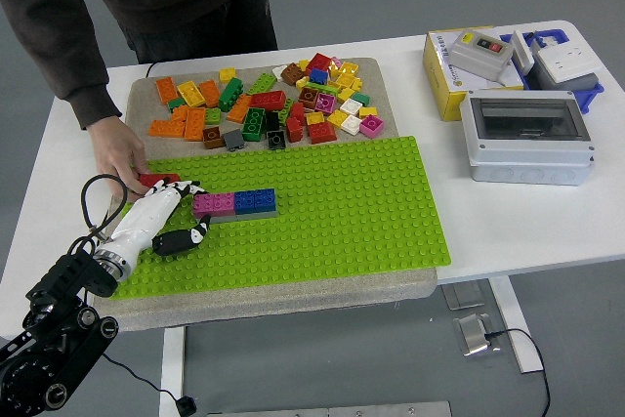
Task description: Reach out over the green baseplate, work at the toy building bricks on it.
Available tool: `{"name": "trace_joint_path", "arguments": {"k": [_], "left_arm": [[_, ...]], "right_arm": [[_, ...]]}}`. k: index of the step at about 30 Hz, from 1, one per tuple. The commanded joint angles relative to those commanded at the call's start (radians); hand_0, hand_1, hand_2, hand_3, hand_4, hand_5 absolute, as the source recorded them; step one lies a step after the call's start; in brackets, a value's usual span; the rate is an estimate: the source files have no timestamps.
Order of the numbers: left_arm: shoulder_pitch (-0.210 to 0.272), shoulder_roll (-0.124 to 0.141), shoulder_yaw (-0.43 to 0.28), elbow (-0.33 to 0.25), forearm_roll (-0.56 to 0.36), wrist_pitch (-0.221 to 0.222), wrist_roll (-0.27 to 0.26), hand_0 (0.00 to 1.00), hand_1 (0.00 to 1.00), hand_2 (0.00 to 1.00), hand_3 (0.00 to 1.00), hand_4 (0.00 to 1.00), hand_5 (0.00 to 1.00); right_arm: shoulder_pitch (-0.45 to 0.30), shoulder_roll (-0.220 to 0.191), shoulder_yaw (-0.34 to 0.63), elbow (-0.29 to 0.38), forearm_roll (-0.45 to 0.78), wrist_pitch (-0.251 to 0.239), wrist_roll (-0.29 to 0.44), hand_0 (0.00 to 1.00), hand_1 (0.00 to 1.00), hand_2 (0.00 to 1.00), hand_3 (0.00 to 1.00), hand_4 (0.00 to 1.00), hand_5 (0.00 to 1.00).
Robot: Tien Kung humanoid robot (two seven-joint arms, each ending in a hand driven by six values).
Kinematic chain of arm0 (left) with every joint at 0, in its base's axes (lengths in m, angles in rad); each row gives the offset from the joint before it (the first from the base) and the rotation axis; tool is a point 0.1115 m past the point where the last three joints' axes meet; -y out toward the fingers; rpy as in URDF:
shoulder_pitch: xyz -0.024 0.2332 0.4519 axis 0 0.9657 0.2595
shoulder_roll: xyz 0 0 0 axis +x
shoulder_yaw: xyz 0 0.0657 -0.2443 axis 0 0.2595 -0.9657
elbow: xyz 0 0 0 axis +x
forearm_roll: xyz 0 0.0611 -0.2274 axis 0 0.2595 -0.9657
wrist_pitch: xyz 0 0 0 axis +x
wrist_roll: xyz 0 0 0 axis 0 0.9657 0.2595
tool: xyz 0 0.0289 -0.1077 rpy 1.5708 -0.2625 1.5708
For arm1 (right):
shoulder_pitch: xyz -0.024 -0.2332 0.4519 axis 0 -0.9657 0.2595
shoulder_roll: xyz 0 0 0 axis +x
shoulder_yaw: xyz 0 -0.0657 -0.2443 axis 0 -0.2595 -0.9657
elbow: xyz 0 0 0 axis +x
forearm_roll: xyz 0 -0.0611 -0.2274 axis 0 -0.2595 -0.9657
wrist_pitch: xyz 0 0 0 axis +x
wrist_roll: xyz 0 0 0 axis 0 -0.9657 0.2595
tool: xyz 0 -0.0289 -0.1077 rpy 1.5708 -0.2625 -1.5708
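Note:
The green baseplate lies on a beige mat. A row of bricks is pressed onto its left part: a magenta brick joined to a blue brick on a grey base. My left hand, white with black fingertips, rests on the plate just left of the magenta brick, fingers loosely curled with nothing in them. A red brick sits at the plate's far left edge under a person's hand. My right hand is out of sight.
Several loose bricks in mixed colours are heaped on the mat behind the plate. A yellow box, a grey enclosure with a clear lid and a blue tray stand at the right. The person stands at the far left.

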Motion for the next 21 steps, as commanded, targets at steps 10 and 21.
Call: {"name": "trace_joint_path", "arguments": {"k": [10,21], "left_arm": [[0.0,0.008,-0.001,-0.012,-0.008,-0.016,-0.007,0.998,0.967,0.927,0.721,0.49,0.288],[-0.001,0.01,0.001,-0.012,-0.01,-0.025,-0.006,0.998,0.971,0.931,0.763,0.516,0.293]], "right_arm": [[-0.001,-0.001,0.003,0.0,0.0,0.0,0.0,0.631,0.613,0.625,0.615,0.395,0.757],[0.0,-0.001,0.003,0.0,0.001,-0.001,0.001,0.631,0.614,0.624,0.615,0.396,0.758]]}}
